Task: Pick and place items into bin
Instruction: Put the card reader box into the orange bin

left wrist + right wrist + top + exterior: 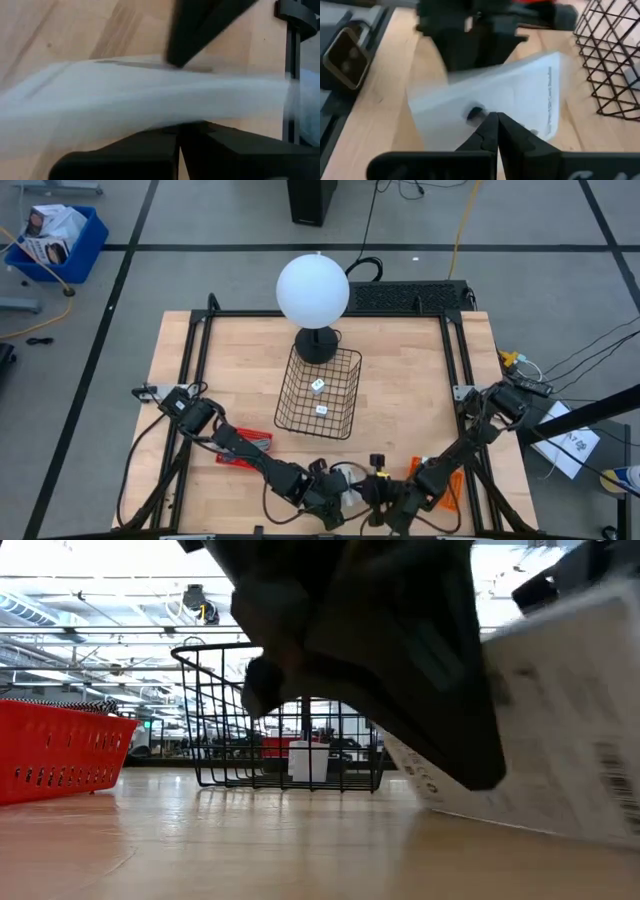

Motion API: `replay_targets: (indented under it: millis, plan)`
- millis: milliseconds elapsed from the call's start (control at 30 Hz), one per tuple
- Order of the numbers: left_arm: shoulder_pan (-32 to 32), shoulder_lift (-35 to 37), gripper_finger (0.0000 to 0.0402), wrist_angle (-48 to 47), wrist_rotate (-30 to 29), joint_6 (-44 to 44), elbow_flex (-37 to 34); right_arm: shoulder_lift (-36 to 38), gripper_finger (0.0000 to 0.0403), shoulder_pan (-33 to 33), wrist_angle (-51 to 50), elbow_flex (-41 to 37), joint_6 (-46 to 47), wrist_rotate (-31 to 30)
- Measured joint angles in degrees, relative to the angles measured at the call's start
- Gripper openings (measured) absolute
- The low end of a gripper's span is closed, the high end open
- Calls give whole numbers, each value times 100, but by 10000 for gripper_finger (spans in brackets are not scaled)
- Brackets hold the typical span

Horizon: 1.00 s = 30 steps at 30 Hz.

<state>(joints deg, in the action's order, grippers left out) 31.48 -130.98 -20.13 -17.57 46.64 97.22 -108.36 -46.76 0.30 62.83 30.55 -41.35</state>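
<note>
Left claw pinches a white packet at bottom centre beside the closed right claw; two white blocks lie in the wire bin, other items remain.

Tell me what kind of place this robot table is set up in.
Probably a lab or industrial workshop. Around the wooden table lies a grey concrete floor marked with dark tape lines and loose cables, and the low view shows exposed ceiling ducts and lighting.

high view stares straight down on the whole table. low view sits at tabletop level, facing the wire bin. both wrist views press close on one white packet.
</note>
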Motion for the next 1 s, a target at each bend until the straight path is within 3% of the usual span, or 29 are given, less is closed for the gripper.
replay_targets:
  millis: [367,533,1000]
  plan:
    - [-37,-26,40,296,-47,-301,-19,3,0,72,-139,-76,418,265]
    - [-60,-31,41,748,-213,-478,-31,16,0,50,-176,-74,609,308]
    - [-107,-31,42,779,-224,-492,-30,5,0,-18,-232,-81,779,394]
